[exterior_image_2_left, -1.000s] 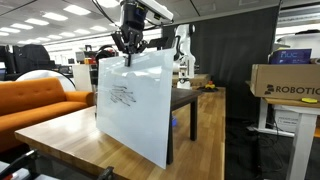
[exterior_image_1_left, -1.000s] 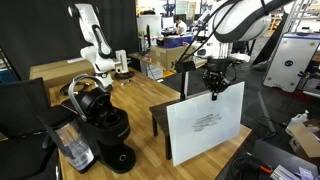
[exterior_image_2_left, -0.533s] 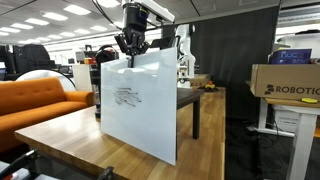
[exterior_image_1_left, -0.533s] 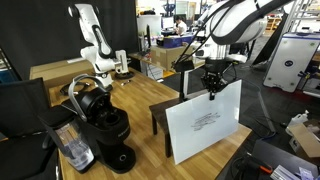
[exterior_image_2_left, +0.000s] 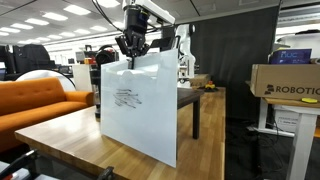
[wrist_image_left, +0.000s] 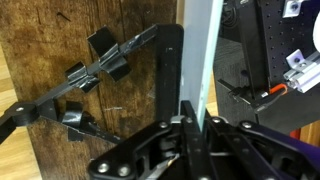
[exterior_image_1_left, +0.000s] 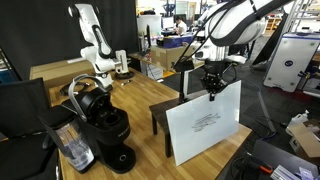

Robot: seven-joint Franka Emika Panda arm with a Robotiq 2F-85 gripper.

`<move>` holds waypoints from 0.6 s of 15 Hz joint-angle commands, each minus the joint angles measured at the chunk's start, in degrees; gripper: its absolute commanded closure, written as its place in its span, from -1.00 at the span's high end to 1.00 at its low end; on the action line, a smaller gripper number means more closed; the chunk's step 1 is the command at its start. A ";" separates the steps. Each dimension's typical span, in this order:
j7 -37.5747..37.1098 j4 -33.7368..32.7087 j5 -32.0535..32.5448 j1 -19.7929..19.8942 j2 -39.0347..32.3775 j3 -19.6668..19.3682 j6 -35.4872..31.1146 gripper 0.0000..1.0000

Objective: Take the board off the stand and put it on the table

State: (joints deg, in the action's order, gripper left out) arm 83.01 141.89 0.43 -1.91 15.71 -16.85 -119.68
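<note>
Holds a thin, flat, smooth white board upright by its top edge, with dark scribbled lines near the middle of the face. Shows the same rectangular sheet in an exterior view, wider than what stands behind it. Seen edge-on in the wrist view as a narrow pale strip.

Comes down from above with the arm bent over the counter and the wrist pointing straight down. Has the end effector clamped on the board's top edge, near its middle in an exterior view. In the wrist view, pinches the strip between both black fingers.

Behind the board, a small dark wooden stand with straight legs and a flat top, just beside the sheet; in the wrist view a dark bar close alongside. Cannot tell whether the board's lower edge touches the counter's plank-grained wood.

Leaves little bare wood between the board's lower corner and the counter's near edge. Has a bulky black coffee machine well apart, and an orange sofa beyond the counter's side.
</note>
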 commanded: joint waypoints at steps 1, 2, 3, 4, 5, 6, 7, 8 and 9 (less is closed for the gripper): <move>2.98 -1.74 -1.50 2.02 -0.79 1.31 -1.84 -0.97; 3.02 -1.67 -1.58 2.07 -0.79 1.31 -1.85 -0.97; 2.99 -1.57 -1.78 2.13 -0.83 1.28 -1.89 -0.97; 2.95 -1.50 -1.96 2.23 -0.95 1.23 -1.89 -0.97; 3.04 -1.44 -2.15 2.34 -1.10 1.19 -1.94 -0.97; 3.16 -1.40 -2.44 2.46 -1.23 1.16 -1.99 -0.97; 3.44 -1.39 -2.86 2.62 -1.41 1.13 -2.05 -0.97; 3.78 -1.39 -3.15 2.78 -1.62 1.14 -2.07 -0.97; 4.09 -1.39 -3.53 2.95 -1.80 1.13 -2.06 -0.97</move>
State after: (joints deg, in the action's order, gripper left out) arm 84.46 141.89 -1.07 -0.81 14.45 -16.85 -120.00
